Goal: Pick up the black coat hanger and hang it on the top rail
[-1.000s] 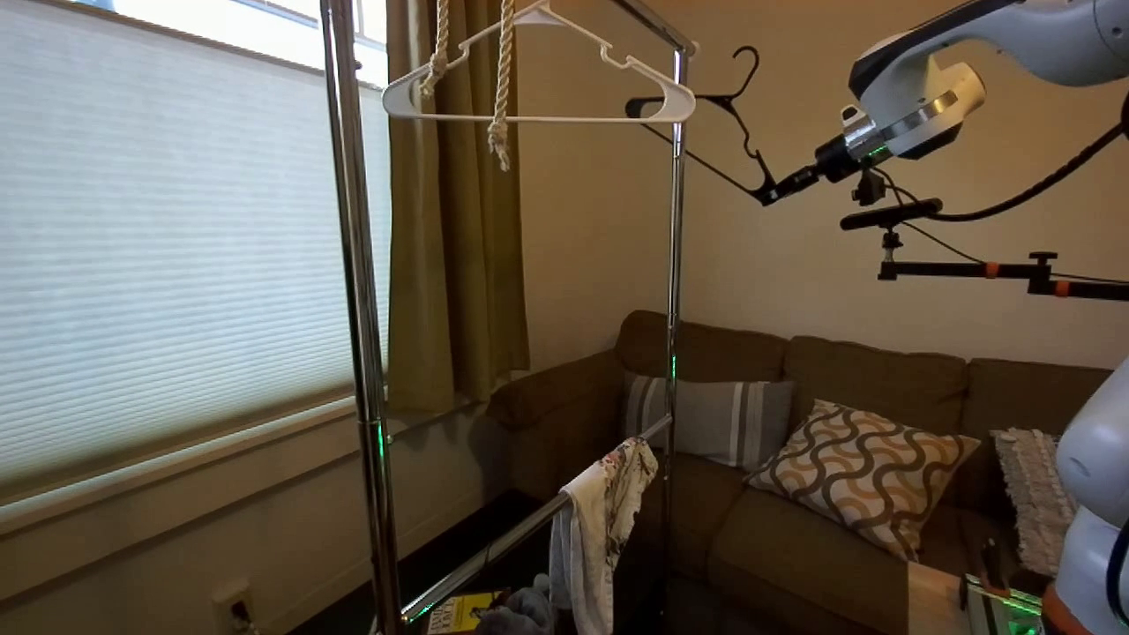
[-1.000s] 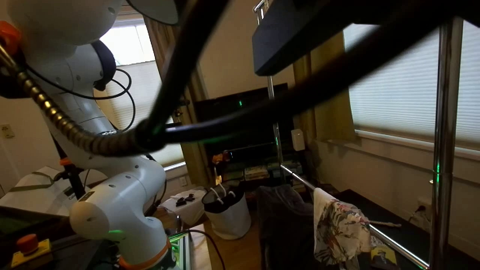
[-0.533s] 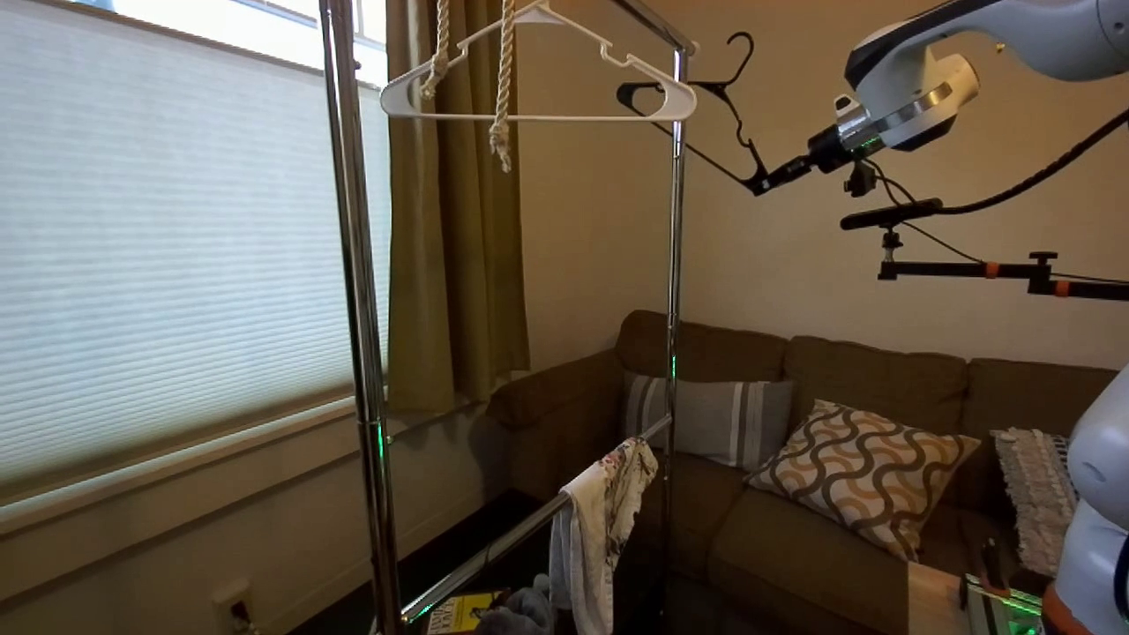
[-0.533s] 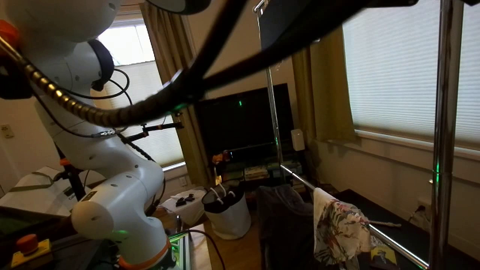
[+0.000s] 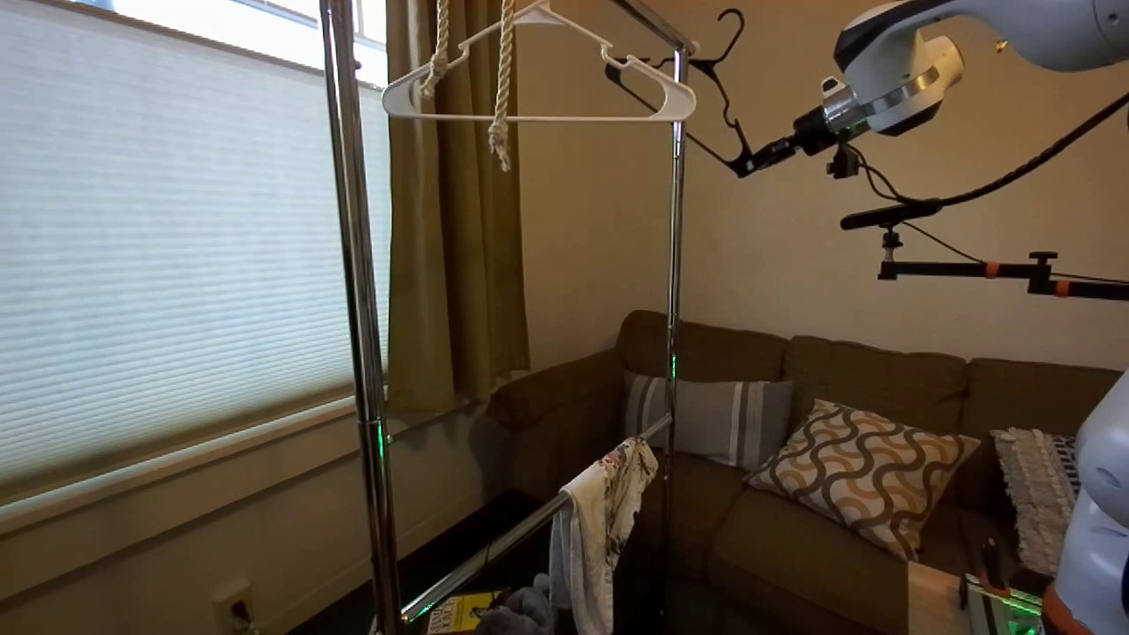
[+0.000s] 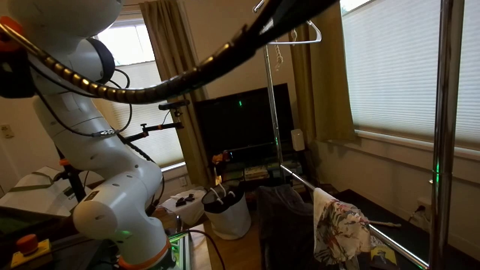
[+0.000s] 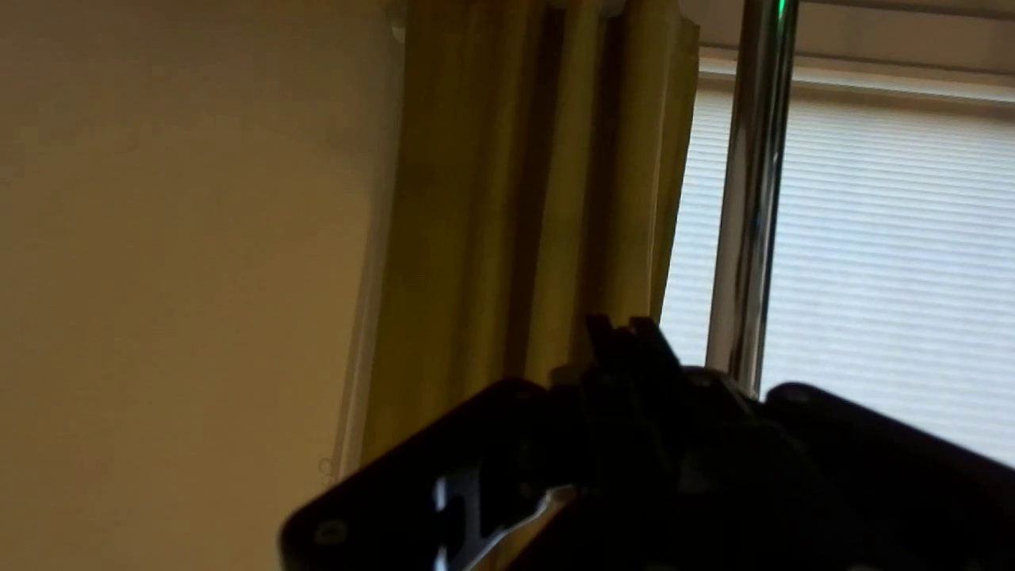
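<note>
Black coat hanger (image 5: 721, 91) slants above the claw (image 5: 752, 165) pinching its corner.

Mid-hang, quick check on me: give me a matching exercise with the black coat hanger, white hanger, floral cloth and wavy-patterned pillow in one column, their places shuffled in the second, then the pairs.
1) black coat hanger
2) white hanger
3) floral cloth
4) wavy-patterned pillow

a) draped over the lower rail
b) resting on the sofa
c) held near one corner by the pincer
d) high up, a knotted rope crossing in front in an exterior view

Pairs: 1-c, 2-d, 3-a, 4-b
</note>
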`<act>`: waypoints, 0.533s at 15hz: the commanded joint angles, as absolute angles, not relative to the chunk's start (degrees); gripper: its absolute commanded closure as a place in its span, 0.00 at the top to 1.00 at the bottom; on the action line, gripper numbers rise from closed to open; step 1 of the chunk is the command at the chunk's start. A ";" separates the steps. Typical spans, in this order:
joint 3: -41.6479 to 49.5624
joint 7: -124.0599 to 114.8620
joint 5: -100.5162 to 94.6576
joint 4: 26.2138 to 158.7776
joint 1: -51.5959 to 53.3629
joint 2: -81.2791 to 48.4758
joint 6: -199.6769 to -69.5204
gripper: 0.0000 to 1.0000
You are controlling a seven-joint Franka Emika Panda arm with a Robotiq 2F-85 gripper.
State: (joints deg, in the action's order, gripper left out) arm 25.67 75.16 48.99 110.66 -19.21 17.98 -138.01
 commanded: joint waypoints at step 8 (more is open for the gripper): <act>24.81 65.24 42.23 106.11 -16.82 13.43 -137.70 0.02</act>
